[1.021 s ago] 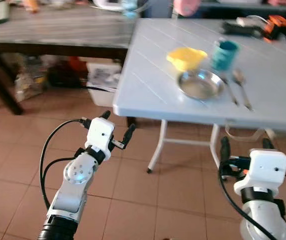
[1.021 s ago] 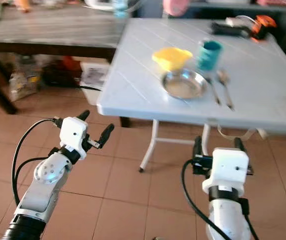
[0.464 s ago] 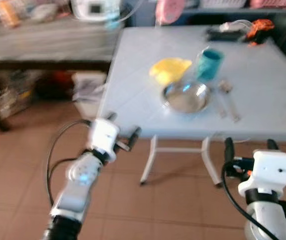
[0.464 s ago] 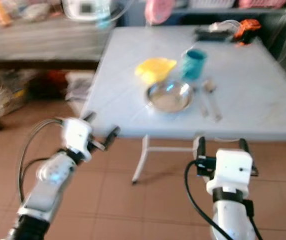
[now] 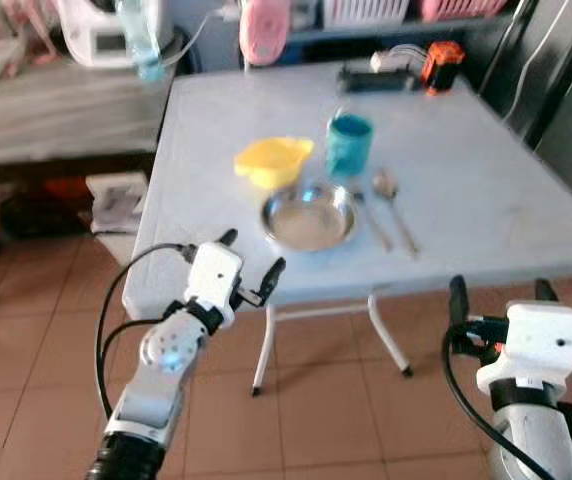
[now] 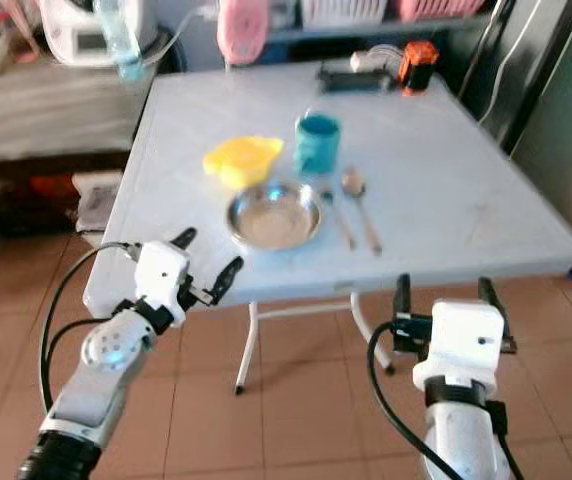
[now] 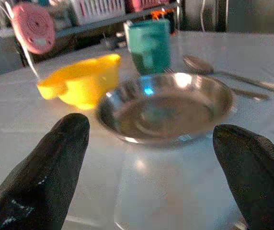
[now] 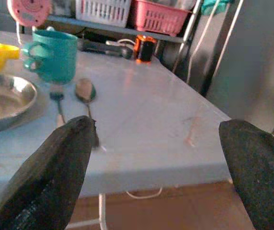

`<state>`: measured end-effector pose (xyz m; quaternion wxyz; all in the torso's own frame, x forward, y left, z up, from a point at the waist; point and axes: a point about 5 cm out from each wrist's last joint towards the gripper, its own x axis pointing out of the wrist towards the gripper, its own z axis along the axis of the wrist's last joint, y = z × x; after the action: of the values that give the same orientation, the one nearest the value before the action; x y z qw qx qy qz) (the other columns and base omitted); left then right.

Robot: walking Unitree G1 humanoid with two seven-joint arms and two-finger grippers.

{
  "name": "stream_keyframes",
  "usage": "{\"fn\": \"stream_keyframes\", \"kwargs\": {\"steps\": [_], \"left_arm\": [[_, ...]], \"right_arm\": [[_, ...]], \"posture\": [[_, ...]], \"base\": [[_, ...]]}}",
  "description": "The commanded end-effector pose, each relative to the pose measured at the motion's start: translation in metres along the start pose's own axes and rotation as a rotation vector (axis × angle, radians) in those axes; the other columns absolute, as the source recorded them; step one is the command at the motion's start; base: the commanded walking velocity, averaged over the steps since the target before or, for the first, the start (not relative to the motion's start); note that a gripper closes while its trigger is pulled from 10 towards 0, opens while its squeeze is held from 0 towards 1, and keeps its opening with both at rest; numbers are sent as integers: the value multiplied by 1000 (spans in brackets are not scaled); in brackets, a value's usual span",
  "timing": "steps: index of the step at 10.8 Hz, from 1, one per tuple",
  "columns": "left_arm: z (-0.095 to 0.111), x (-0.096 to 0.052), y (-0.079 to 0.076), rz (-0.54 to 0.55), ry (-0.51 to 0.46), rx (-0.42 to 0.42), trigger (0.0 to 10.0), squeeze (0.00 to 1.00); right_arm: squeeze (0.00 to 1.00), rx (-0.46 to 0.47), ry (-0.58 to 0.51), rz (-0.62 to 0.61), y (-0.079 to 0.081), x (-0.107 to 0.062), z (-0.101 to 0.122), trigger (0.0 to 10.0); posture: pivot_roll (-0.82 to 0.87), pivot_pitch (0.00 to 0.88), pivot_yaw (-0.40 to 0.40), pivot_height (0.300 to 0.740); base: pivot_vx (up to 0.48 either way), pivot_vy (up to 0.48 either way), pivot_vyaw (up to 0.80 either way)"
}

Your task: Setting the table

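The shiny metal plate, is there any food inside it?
No food: the round silver metal plate looks empty and bare, with just light reflecting off its bottom. What lies beneath it on the white table is covered.

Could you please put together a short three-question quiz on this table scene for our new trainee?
1. True or false: the teal mug stands inside the steel plate.
2. Which lies nearest the yellow bowl? A) the spoon B) the steel plate C) the orange and black tool
3. Fill in: both the left gripper and the right gripper are held ____ and hold nothing.

Key
1. False: the mug stands on the table just behind the plate.
2. B.
3. Open: in each wrist view the fingers stand wide apart.
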<state>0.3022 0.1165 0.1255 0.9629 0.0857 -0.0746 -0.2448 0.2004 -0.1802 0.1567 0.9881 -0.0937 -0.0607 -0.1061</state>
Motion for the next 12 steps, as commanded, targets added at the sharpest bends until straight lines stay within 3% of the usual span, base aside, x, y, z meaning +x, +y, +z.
{"fn": "stream_keyframes", "kwargs": {"steps": [1, 3, 8, 12], "left_arm": [[-2, -5, 8, 23, 14, 11, 10000, 0], [-3, -6, 13, 54, 27, 11, 10000, 0], [-4, -7, 14, 62, 31, 18, 10000, 0], [0, 0, 10, 7, 20, 0, 10000, 0]], "right_arm": [[0, 9, -3, 14, 4, 0, 2, 10000], [0, 3, -14, 42, 6, 0, 4, 10000], [0, -12, -12, 54, 8, 0, 3, 10000], [0, 27, -8, 33, 6, 4, 3, 10000]], "posture": [[-83, 115, 43, 740], [-83, 115, 43, 740], [-78, 121, 42, 740], [-76, 123, 41, 740]], "base": [[266, 0, 0], [0, 0, 0], [0, 0, 601], [0, 0, 0]]}}
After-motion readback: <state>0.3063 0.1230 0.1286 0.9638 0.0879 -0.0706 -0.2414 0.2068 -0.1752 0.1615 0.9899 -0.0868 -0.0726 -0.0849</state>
